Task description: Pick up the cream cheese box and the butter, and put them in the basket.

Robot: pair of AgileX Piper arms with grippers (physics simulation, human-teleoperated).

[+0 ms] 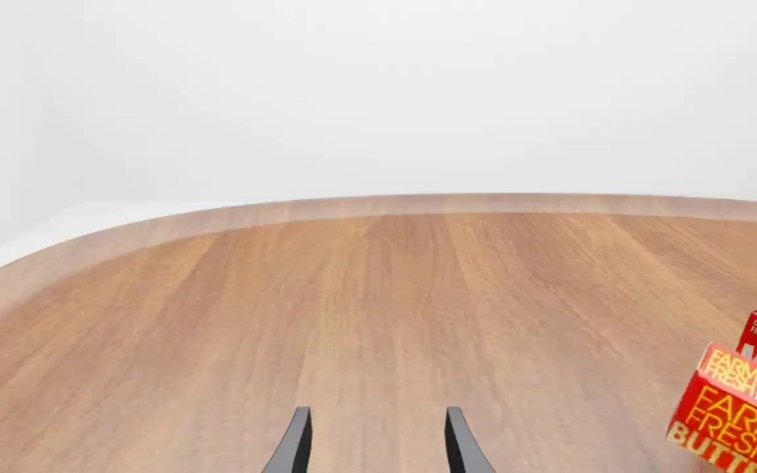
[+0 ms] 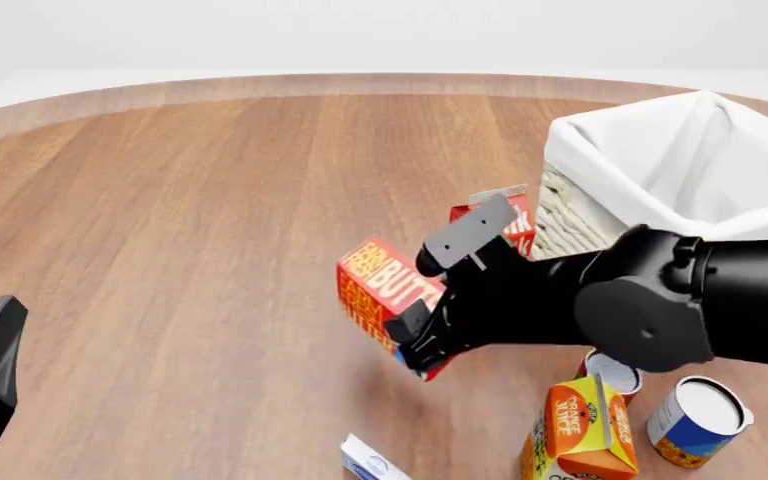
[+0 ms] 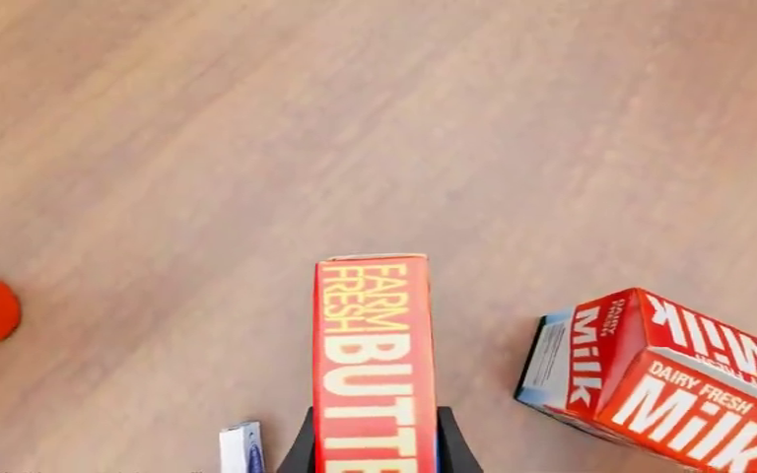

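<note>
The right gripper [image 3: 374,448] was clamped on the red rectangular butter box with orange-yellow "FARM FRESH BUTTER" lettering [image 2: 381,290], one black finger on each narrow side as seen in the right wrist view. In the front view the butter was held tilted and seemed to be lifted off the brown wooden table [image 2: 197,220]. The red-and-white "Milk" carton [image 2: 504,215] stood just behind it, close to the large cream-white woven wicker basket with a white cloth liner [image 2: 664,160] at the far right.

The small flat white cream cheese box with blue edges [image 2: 371,462] lay on the table at the near edge of the front view, partly cut off.

An orange juice carton [image 2: 578,430] and two cans [image 2: 698,420] stood near right.

The left gripper [image 1: 372,443] hovered over bare wood with its fingers apart, gripping nothing
</note>
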